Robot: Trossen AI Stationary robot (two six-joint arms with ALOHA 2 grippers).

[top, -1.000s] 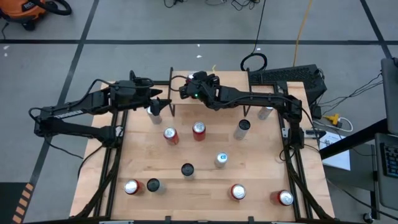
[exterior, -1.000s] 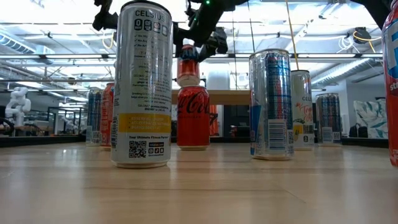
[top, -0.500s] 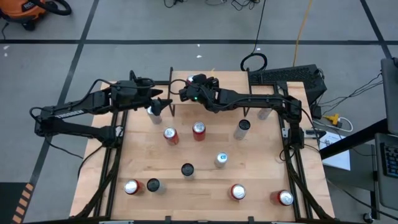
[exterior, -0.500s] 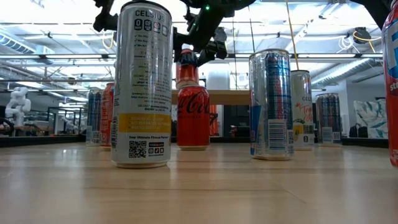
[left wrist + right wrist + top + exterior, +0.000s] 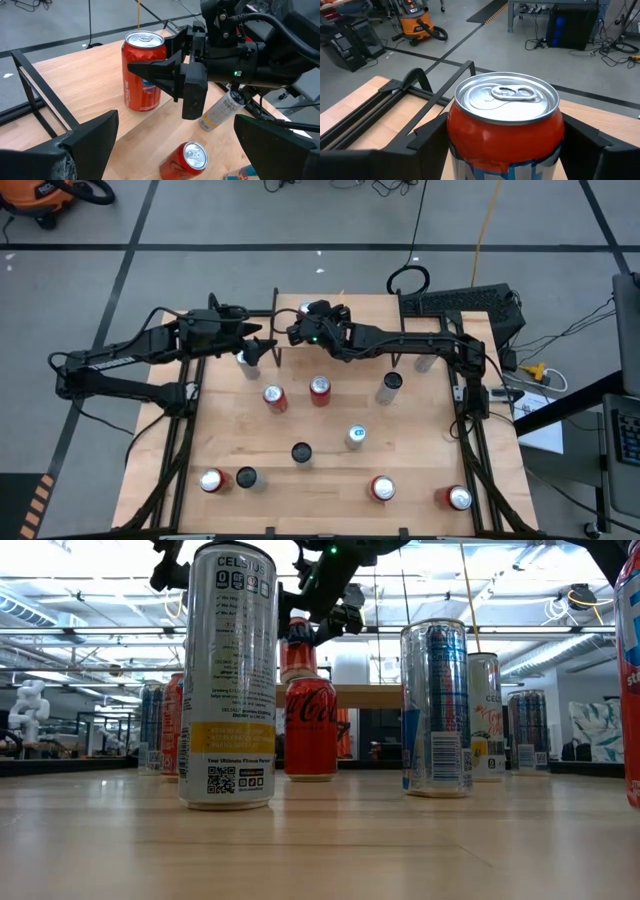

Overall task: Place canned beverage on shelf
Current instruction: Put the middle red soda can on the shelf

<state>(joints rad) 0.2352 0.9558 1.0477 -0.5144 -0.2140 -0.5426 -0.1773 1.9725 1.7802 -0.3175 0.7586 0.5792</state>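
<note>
A red can with a blue label stands upright at the left end of the shelf, a light wooden top on black legs at the table's far edge. My right gripper reaches in from the right and is shut on this can. Its base appears to be down on the shelf top; the low view hides it behind a Coke can. My left gripper hangs open just left of the shelf, pointing at the can and touching nothing. My right gripper pinches the red can's side wall between its two fingers, one finger on the near side and one on the far side, below the rim. The fingers come nearly level from the table's right. The can stays upright, top up.
Several upright cans stand scattered over the table, among them red ones and a silver one just in front of the shelf. A pale can stands upright near the right arm. Another can stands under my left gripper.
</note>
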